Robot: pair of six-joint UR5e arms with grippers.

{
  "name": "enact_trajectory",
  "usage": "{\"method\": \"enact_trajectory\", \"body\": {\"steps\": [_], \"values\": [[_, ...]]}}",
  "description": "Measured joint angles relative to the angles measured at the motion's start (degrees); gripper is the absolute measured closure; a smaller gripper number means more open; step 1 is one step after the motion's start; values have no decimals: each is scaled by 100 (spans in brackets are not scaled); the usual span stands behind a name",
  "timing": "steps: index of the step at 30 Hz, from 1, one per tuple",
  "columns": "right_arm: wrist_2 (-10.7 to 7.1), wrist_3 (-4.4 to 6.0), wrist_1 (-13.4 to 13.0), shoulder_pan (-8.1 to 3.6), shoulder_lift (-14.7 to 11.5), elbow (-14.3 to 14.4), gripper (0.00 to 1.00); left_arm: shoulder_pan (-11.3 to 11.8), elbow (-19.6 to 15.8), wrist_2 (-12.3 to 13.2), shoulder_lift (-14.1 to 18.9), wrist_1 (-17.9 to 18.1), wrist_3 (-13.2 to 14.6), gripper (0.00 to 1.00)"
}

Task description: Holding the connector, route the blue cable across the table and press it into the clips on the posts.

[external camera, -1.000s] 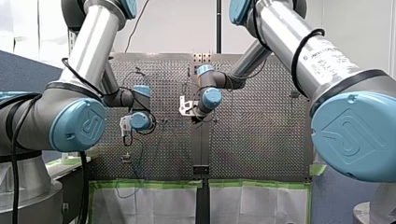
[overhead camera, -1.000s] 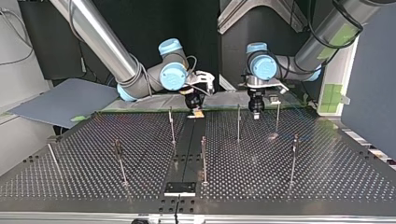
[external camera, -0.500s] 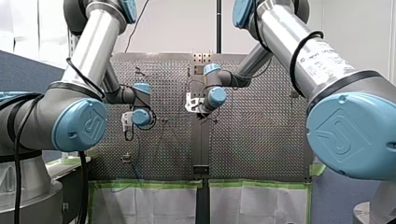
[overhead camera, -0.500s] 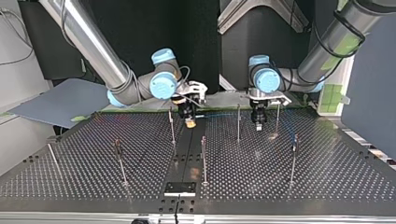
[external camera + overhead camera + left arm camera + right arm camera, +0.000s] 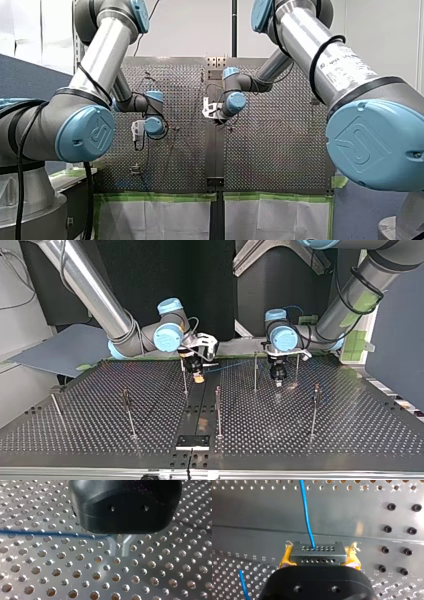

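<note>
- Both grippers have come nearer the top view's camera over the last second. Our right gripper [image 5: 199, 377] has also slid toward that view's left, which draws more cable out between the two.
- That right gripper is clenched on the grey metal connector block [image 5: 317, 553], a flat piece with rows of small holes. The yellow pads [image 5: 286, 557] squeeze it from both sides, so the cable's end goes wherever the arm leads.
- From the connector's face the thin blue cable [image 5: 307, 517] runs straight ahead, away from the gripper. In the top view it spans low over the table to our left gripper [image 5: 278, 380].
- The left gripper hangs just above the perforated metal table [image 5: 100, 432]. The cable reaches it from one side, likely to keep the span taut, but we cannot tell whether it is clamped or merely guided there.
- Thin upright metal posts [image 5: 184, 376] stand around the work: one just beside the right gripper, another [image 5: 255, 372] between the two grippers.
- The clips are too small to make out, and we judge the cable not yet pressed into any.
</note>
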Motion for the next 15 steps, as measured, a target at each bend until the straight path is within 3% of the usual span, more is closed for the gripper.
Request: {"method": "enact_trajectory", "body": {"steps": [1, 6, 15], "values": [[-1, -15, 1, -1, 1, 0, 100, -3, 4, -4, 0, -18, -20, 0], [-1, -67, 7, 4, 2, -1, 100, -41, 10, -69, -1, -151, -68, 0], [19, -83, 8, 102, 10, 2, 100, -106, -71, -466, 37, -573, -149, 0]]}}
